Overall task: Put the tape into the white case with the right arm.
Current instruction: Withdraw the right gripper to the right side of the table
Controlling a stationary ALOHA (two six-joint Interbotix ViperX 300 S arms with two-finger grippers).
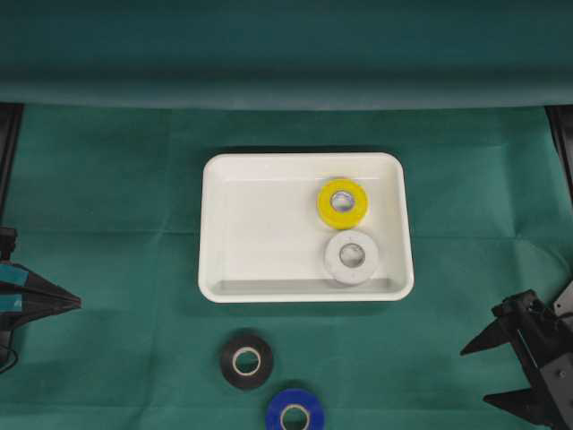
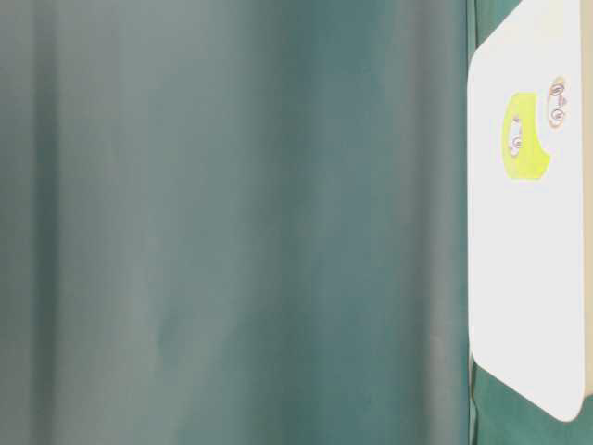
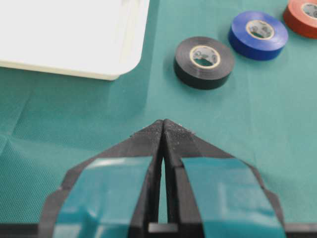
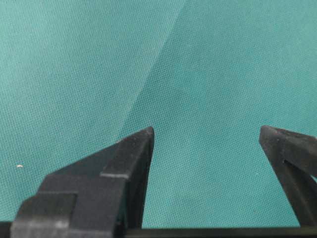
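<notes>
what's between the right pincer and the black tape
Only bare green cloth between the right pincer and the black tape, seen overhead.

White case (image 1: 269, 224), yellow tape (image 1: 343, 202), white tape (image 1: 351, 256) (pale core) — black tape (image 1: 246, 361), blue tape (image 1: 295, 413), green cloth (image 1: 107, 224)

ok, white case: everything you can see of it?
The white case is a shallow, glossy white rectangular tray, plastic by the look, with rounded corners and a raised rim. It lies flat on the green cloth near the middle of the table. Inside, on its right side, lie a yellow tape roll and a white tape roll, close together; whether they touch is unclear. The rest of its floor is bare. Neither claw touches it.
</notes>
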